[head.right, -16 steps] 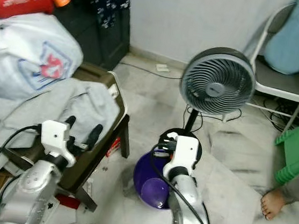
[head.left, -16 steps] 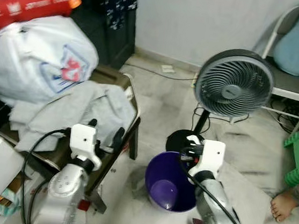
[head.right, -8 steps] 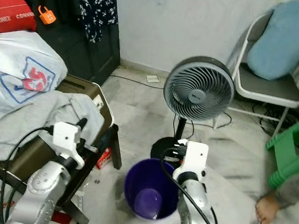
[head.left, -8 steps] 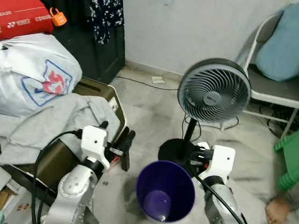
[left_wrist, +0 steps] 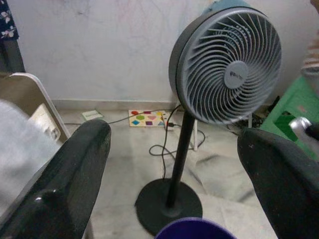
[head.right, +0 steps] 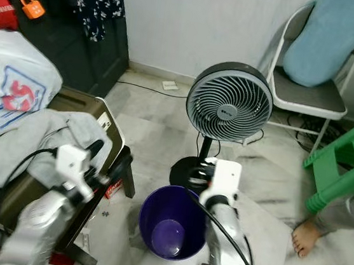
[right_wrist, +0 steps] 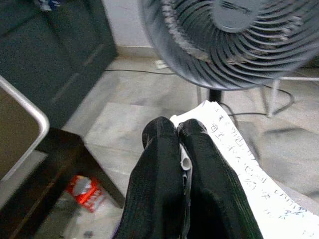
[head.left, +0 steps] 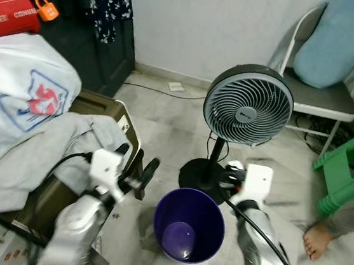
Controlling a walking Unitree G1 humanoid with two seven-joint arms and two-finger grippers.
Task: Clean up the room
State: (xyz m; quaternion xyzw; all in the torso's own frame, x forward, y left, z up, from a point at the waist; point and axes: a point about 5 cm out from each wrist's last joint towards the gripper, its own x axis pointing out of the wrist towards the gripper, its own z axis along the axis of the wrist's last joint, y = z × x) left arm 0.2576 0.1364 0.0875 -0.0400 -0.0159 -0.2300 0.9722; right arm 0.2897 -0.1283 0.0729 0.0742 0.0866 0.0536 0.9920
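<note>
A purple bin (head.left: 188,226) stands on the floor between my two arms. My right gripper (head.left: 230,173) hovers by the bin's far right rim, in front of the fan base. In the right wrist view that gripper (right_wrist: 174,130) is shut on a white sheet of paper (right_wrist: 239,174) with handwriting on it. My left gripper (head.left: 136,164) is open and holds nothing, left of the bin, beside the low table. In the left wrist view its fingers (left_wrist: 75,164) are spread wide, with the bin's rim (left_wrist: 194,230) low between them.
A grey pedestal fan (head.left: 248,105) stands just behind the bin, its cable on the floor. A low table (head.left: 119,110) at left carries grey clothes (head.left: 40,152) and a white bag (head.left: 22,89). At right: a folding chair (head.left: 325,98), a green stool (head.left: 349,162), a person's foot (head.left: 315,241). A red wrapper (right_wrist: 82,191) lies under the table.
The whole view has swung, so the camera moved. The purple bin now sits centred between my arms. My right gripper stays shut on the paper, and the left stays open.
</note>
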